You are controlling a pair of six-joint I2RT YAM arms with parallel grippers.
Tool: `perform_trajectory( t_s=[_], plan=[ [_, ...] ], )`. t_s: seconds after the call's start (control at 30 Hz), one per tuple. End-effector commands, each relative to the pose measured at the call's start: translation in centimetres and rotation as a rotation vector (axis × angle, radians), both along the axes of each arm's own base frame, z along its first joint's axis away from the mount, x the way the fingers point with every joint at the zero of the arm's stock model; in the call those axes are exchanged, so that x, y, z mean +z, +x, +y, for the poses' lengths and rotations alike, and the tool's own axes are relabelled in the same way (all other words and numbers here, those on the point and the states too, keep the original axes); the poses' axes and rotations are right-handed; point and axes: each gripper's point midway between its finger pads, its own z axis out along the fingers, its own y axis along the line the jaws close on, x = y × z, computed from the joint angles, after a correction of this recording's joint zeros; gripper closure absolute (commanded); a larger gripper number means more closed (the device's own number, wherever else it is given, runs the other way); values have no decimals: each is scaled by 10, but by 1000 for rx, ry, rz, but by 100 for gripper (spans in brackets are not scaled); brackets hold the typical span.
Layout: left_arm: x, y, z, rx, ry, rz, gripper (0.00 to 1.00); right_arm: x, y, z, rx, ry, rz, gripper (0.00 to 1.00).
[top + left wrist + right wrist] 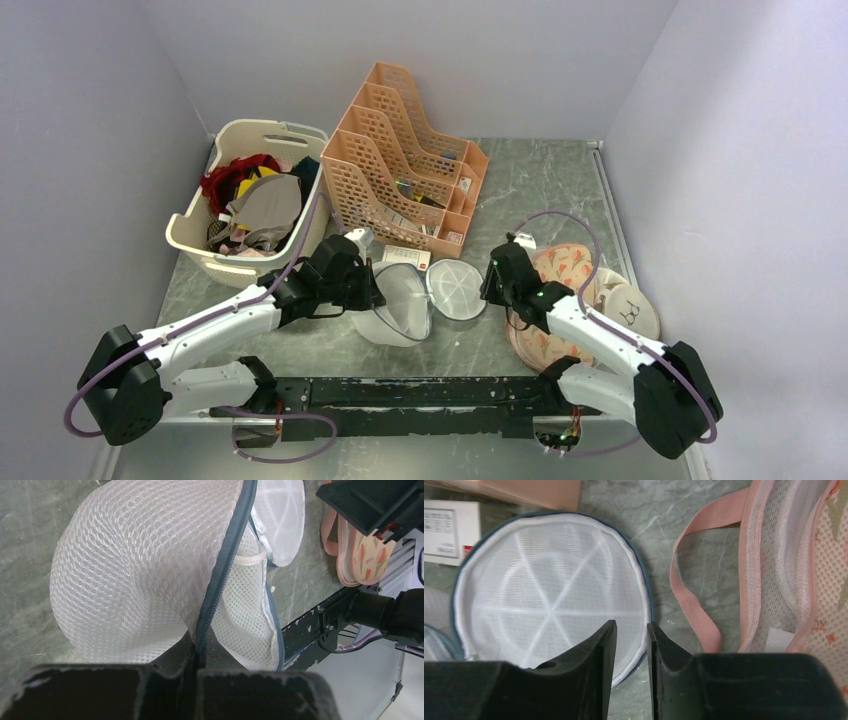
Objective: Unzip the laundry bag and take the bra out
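Note:
The laundry bag (395,310) (135,570) is a whitish mesh bowl at the table's middle, with its blue-grey zip (225,565) undone. Its round lid (457,288) (549,590) lies flat on the right side. My left gripper (372,297) (200,647) is shut on the bag's zip edge, which runs straight in between the fingers. My right gripper (490,285) (630,630) hovers over the lid's right rim, its jaws narrowly parted and pinching nothing. The bra lies just right of my right gripper. I cannot see inside the bag.
The peach printed figure-eight bra (560,275) (824,580) with a pink strap (689,595) lies just right of my right gripper, on flat white discs (630,310). A cream basket (190,235) of clothes stands back left, beside a peach file organiser (400,170). A white box (405,257) lies behind the bag.

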Motion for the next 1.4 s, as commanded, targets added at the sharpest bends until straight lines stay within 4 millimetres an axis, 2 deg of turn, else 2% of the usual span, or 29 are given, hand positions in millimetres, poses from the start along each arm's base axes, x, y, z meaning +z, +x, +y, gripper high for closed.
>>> perform_trajectory(
  t_s=[0.0, 0.23, 0.47, 0.6, 0.67, 0.73, 0.77, 0.8, 0.93, 1.1, 1.23, 1.37],
  plan=[
    [4, 0, -2, -4, -15, -12, 93, -11, 7, -2, 5, -20, 8, 72],
    [4, 0, -5, -12, -23, -7, 93, -29, 18, -10, -14, -84, 42, 71],
    [6, -1, -7, -17, -31, -6, 93, -47, 23, 1, 13, -45, 57, 72],
    [6, -1, -7, -18, -29, -4, 93, -55, 18, 13, 58, 10, 73, 74],
    [6, 0, -7, -17, -28, -6, 93, -58, 18, 12, 46, 11, 72, 79],
    [7, 0, -8, -19, -35, -4, 93, -56, 20, 8, 23, -8, 71, 96],
    [8, -1, -9, -25, -38, -4, 93, -52, 21, 5, 9, -18, 64, 100],
    [8, -1, -10, -30, -42, -3, 93, -46, 23, 3, -1, -24, 45, 100],
    [11, -1, -14, -48, -49, -1, 92, -3, 23, -7, -23, -23, -44, 100],
    [15, -1, -23, -67, -94, -4, 83, 40, 13, -18, -3, -53, -92, 100],
    [19, -1, -30, -86, -127, -6, 70, 73, 12, -18, 23, -58, -136, 100],
    [30, 1, -29, -88, -131, -34, 50, 113, 12, -7, 86, -44, -210, 100]
  ],
)
